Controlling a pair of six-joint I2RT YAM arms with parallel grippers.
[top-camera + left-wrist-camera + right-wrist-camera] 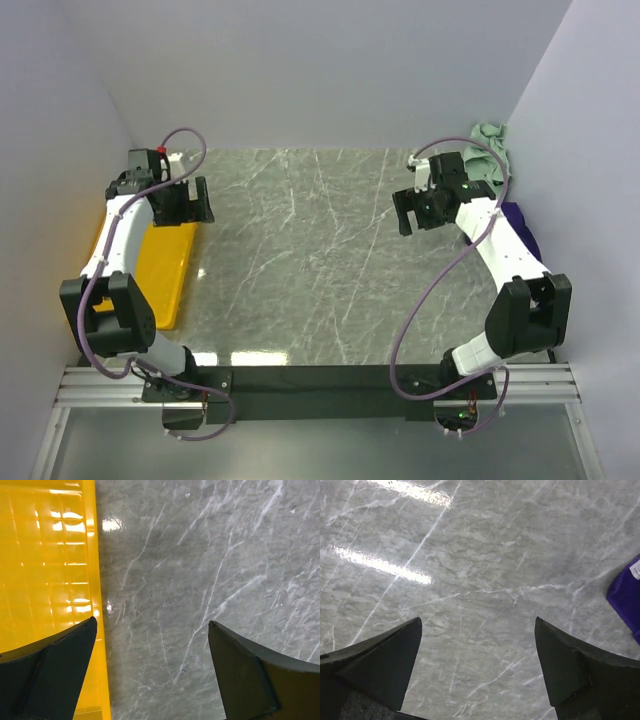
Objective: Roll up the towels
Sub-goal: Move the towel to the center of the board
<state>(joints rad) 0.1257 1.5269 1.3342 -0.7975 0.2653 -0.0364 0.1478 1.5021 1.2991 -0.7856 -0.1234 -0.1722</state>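
Observation:
The pale mint green towel [491,143] lies bunched at the table's far right corner. The deep purple towel [520,226] sits along the right edge, partly hidden behind my right arm; a corner of the purple towel [627,598] shows at the right edge of the right wrist view. My right gripper [420,213] [478,619] hovers open over bare marble, left of both towels, with nothing between its fingers. My left gripper [185,204] [152,621] is open and empty at the far left, straddling the tray's right rim.
A yellow plastic tray [163,268] [47,565] lies along the left edge of the grey marble table [320,250]. Pale walls close in the left, back and right sides. Purple cables loop off both arms.

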